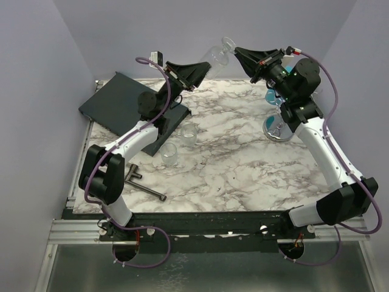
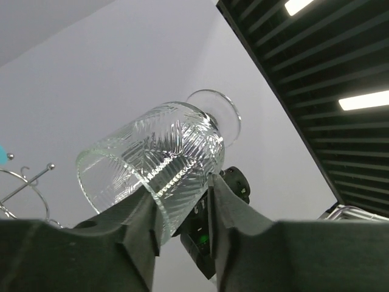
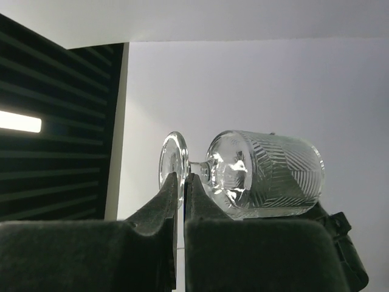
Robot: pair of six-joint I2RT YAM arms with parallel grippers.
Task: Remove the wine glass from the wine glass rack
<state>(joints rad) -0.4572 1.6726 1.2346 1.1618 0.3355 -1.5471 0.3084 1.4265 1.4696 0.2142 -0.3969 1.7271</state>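
Two tumblers (image 1: 189,134) stand empty on the marble table (image 1: 243,164) | left gripper (image 1: 205,68) is closing on the bowl of the wine glass (image 1: 220,53), which is empty, sideways, up in the air | right gripper (image 1: 238,55) pinches its foot | wine glass rack (image 1: 275,126) sits far right, well apart from the glass.
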